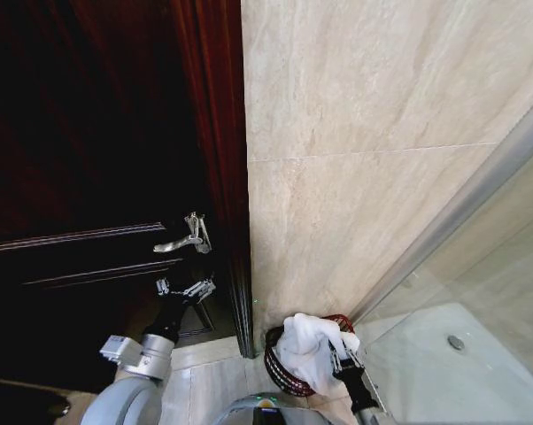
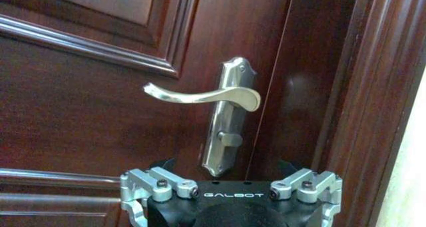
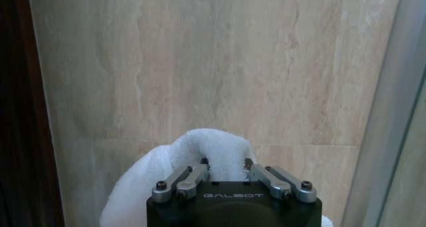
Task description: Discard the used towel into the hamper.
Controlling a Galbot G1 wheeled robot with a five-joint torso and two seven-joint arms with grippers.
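In the head view the white towel (image 1: 304, 350) hangs bunched over the hamper (image 1: 278, 375), a low dark reddish-brown open-weave basket on the floor at the foot of the wall. My right gripper (image 1: 336, 347) is shut on the towel from the right side. In the right wrist view its fingers (image 3: 193, 177) pinch the towel (image 3: 211, 146) facing the beige wall. My left gripper (image 1: 185, 288) is held open in front of the dark door, just below the silver lever handle (image 1: 185, 239); the left wrist view looks at the handle (image 2: 213, 95) from behind its fingers (image 2: 138, 188).
A dark wooden door (image 1: 81, 177) and its frame (image 1: 218, 133) fill the left. Beige stone wall (image 1: 364, 133) stands ahead. A glass shower partition (image 1: 479, 204) runs along the right, with a white shower floor and drain (image 1: 456, 342) behind it.
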